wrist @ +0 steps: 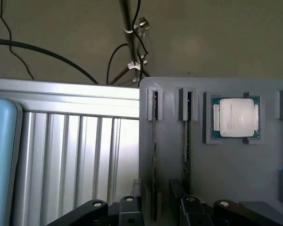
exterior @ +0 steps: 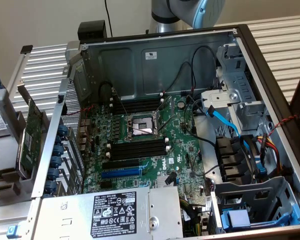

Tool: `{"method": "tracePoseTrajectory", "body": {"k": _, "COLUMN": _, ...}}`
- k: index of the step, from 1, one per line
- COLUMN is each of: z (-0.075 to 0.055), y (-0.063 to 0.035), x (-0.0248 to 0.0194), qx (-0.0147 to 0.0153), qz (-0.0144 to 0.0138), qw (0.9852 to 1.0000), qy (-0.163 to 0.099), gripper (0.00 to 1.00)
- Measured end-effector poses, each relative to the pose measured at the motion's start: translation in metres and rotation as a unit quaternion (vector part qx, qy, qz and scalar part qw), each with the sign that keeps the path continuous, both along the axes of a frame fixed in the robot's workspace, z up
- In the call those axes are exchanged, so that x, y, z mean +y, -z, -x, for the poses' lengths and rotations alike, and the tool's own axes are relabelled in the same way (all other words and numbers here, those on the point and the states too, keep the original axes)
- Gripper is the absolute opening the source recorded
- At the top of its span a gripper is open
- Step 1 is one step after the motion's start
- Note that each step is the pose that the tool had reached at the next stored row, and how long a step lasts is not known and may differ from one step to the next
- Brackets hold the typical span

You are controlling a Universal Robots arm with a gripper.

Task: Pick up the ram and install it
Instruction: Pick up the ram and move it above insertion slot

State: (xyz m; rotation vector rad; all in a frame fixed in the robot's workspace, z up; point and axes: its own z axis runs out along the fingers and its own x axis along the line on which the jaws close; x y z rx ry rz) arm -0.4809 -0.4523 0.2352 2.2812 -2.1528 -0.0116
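The ram stands on edge in a tray groove, leaving both faces free to pinch; the tool, spread, seemingly straddles it.

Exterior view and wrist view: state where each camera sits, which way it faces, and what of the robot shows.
Exterior view: off the arm, above, facing down into the open computer case and motherboard; an arm joint shows.
Wrist view: on the wrist, facing the grey tray with two ram sticks and a processor; the open gripper shows.
Shared: the ribbed metal table.
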Motion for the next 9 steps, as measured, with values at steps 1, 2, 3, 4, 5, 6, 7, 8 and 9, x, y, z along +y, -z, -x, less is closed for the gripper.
{"method": "tracePoseTrajectory", "body": {"k": 1, "z": 0.0, "y": 0.0018, "x": -0.0005, "qx": 0.0, "qz": 0.0, "qw": 1.0, "qy": 0.0, "gripper": 0.36}}
{"method": "tracePoseTrajectory", "body": {"k": 2, "z": 0.0, "y": 0.0037, "x": -0.0006, "qx": -0.0001, "qz": 0.0, "qw": 1.0, "qy": 0.0, "gripper": 0.36}}
{"method": "tracePoseTrajectory", "body": {"k": 3, "z": 0.0, "y": 0.0055, "x": -0.0006, "qx": 0.0, "qz": 0.0, "qw": 1.0, "qy": 0.0, "gripper": 0.36}}
{"method": "tracePoseTrajectory", "body": {"k": 4, "z": 0.0, "y": 0.0073, "x": -0.0006, "qx": 0.0, "qz": 0.0, "qw": 1.0, "qy": 0.0, "gripper": 0.36}}
{"method": "tracePoseTrajectory", "body": {"k": 5, "z": 0.0, "y": 0.0091, "x": -0.0007, "qx": 0.0, "qz": 0.0, "qw": 1.0, "qy": 0.0, "gripper": 0.36}}
{"method": "tracePoseTrajectory", "body": {"k": 6, "z": 0.0, "y": 0.0109, "x": -0.0007, "qx": 0.0, "qz": 0.0001, "qw": 1.0, "qy": 0.0, "gripper": 0.36}}
{"method": "tracePoseTrajectory", "body": {"k": 7, "z": 0.0, "y": 0.0127, "x": -0.0007, "qx": 0.0, "qz": 0.0001, "qw": 1.0, "qy": 0.0, "gripper": 0.36}}
{"method": "tracePoseTrajectory", "body": {"k": 8, "z": 0.0, "y": 0.0145, "x": -0.0007, "qx": 0.0, "qz": 0.0001, "qw": 1.0, "qy": 0.0, "gripper": 0.36}}
{"method": "tracePoseTrajectory", "body": {"k": 9, "z": 0.0, "y": 0.0163, "x": -0.0007, "qx": 0.0, "qz": 0.0, "qw": 1.0, "qy": 0.0, "gripper": 0.36}}
